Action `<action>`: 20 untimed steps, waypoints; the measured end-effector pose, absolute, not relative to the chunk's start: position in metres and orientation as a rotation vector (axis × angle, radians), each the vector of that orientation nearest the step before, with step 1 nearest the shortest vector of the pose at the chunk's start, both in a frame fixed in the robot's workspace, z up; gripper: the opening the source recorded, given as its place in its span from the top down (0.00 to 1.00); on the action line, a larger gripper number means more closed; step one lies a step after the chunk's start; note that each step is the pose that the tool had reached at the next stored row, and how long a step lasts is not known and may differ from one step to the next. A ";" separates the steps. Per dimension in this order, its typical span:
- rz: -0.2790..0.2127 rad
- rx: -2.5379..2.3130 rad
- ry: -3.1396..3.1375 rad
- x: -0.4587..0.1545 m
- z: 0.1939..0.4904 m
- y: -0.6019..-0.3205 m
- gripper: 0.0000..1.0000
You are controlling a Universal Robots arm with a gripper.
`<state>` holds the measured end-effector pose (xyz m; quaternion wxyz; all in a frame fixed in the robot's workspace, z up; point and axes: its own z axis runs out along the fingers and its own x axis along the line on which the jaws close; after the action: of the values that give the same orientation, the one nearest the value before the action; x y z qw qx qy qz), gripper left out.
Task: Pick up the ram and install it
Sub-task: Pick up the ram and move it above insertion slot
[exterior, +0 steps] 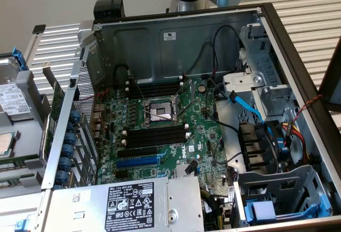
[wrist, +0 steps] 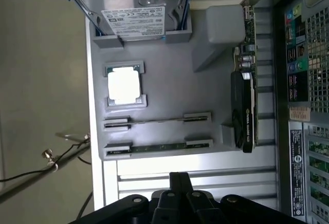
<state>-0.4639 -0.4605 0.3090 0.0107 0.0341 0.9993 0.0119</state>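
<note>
One ram [wrist: 157, 147] lies apparently just beyond the end effector [wrist: 175, 196]

A slatted metal table [exterior: 311, 16] carried the open computer case [exterior: 176, 35] at centre frame, and a grey parts tray [wrist: 175, 98] at its left edge held the ram [wrist: 157, 147].

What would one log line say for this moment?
gripper: over tray, near ram | ram: in tray holder, not picked up | memory slots: empty
</note>
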 end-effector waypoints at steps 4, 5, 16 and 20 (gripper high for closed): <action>0.037 0.103 3.118 -0.461 0.302 -0.461 0.89; 0.037 0.102 3.118 -0.460 0.300 -0.460 0.89; 0.038 0.097 3.118 -0.454 0.280 -0.460 0.89; 0.038 0.096 3.118 -0.453 0.273 -0.460 0.89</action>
<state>-0.4532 -0.4605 0.2725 0.0107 0.0306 0.9994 0.0121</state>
